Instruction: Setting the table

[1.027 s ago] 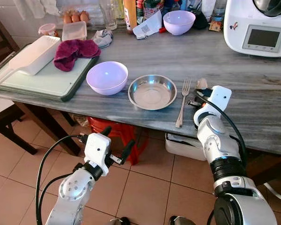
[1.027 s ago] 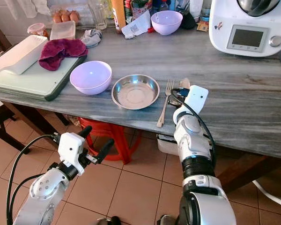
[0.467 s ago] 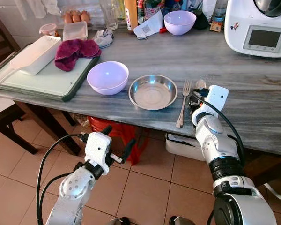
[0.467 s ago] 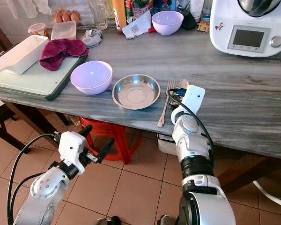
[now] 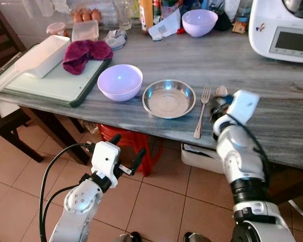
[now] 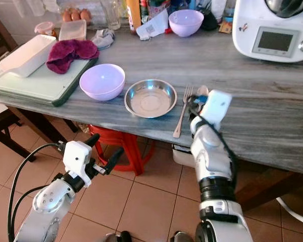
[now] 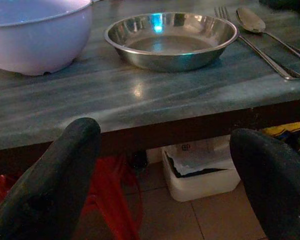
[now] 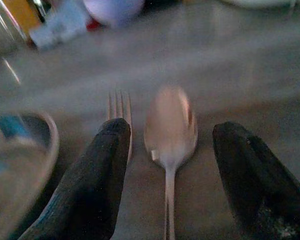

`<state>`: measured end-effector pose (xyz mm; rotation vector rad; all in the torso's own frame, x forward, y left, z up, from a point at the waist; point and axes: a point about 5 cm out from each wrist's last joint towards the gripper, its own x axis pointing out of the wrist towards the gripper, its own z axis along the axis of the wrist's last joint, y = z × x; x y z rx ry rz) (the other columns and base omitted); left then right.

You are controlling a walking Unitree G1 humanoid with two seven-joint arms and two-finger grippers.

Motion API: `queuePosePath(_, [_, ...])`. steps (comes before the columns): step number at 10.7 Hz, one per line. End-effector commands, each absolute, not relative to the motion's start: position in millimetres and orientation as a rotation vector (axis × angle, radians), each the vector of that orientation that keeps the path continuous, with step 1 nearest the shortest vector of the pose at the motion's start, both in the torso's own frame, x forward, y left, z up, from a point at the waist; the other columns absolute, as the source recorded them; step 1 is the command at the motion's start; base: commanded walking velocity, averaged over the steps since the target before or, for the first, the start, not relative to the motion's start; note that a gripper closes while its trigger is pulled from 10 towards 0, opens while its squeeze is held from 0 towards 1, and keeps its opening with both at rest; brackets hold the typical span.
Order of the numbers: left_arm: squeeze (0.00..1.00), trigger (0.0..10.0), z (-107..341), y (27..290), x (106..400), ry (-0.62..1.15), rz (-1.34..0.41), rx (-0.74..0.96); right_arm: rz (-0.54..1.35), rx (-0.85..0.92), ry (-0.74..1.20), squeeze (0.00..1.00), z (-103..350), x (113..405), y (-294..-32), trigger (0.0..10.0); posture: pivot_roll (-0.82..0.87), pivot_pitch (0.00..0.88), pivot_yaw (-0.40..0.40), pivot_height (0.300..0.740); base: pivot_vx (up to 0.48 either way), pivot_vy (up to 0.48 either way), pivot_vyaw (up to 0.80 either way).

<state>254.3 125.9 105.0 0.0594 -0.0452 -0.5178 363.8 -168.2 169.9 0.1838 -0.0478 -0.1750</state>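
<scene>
As seen from the head cameras, the scene reads as follows.

Left eye view, table: a grey streaked table (image 5: pixel 141 65) runs across the frame above a tiled floor (image 5: pixel 156 201).
Left eye view, place setting: a steel dish (image 5: pixel 168 98) sits near the front edge, a lilac bowl (image 5: pixel 120 81) just beside it on the robot's left, a fork (image 5: pixel 201 111) just beside it on the right, and a spoon (image 5: pixel 220 91) beyond the fork, partly hidden by the right arm.
Left eye view, right gripper: the right gripper (image 5: pixel 215 108) reaches over the table edge at the spoon's handle; the wrist housing is motion-blurred.
Left eye view, left gripper: the left gripper (image 5: pixel 125 151) hangs at about table height over the floor, fingers spread, empty.
Left eye view, other items: a green tray (image 5: pixel 50 88) carries a white container (image 5: pixel 38 56) and a maroon cloth (image 5: pixel 86 53); a white kitchen appliance (image 5: pixel 288 27) stands at the far right, a second lilac bowl (image 5: pixel 199 22) at the back.

Right eye view: same layout; a red stool (image 6: pixel 122 141) shows under the table.

Left wrist view: both black fingers (image 7: pixel 55 185) stand wide apart, nothing between them; dish, bowl, fork and spoon lie on the tabletop beyond.

Right wrist view, tool state: released, the fingers (image 8: pixel 92 180) parted either side of the spoon, not touching it.
Right wrist view, spoon: lies flat on the table, fork just beside it; picture blurred.
</scene>
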Motion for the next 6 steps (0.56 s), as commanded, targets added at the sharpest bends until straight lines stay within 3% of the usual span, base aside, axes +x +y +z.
queuePosePath(1, [0.00, 10.0, 104.8, 128.6, 254.6, -0.042, -0.514, 0.067, -0.175, 0.162, -0.090, 1.00, 175.7, 359.0, -164.7, 10.0, -0.06, 0.171, 0.088, 0.740, 0.000, 0.000, 0.00])
queuePosePath(6, [0.00, 10.0, 106.9, 130.5, 255.9, -0.057, -0.502, 0.063, -0.190, -0.066, -0.307, 1.00, 193.6, 321.2, -168.2, 10.0, -0.05, 0.152, 0.090, 0.740, 0.000, 0.000, 0.00])
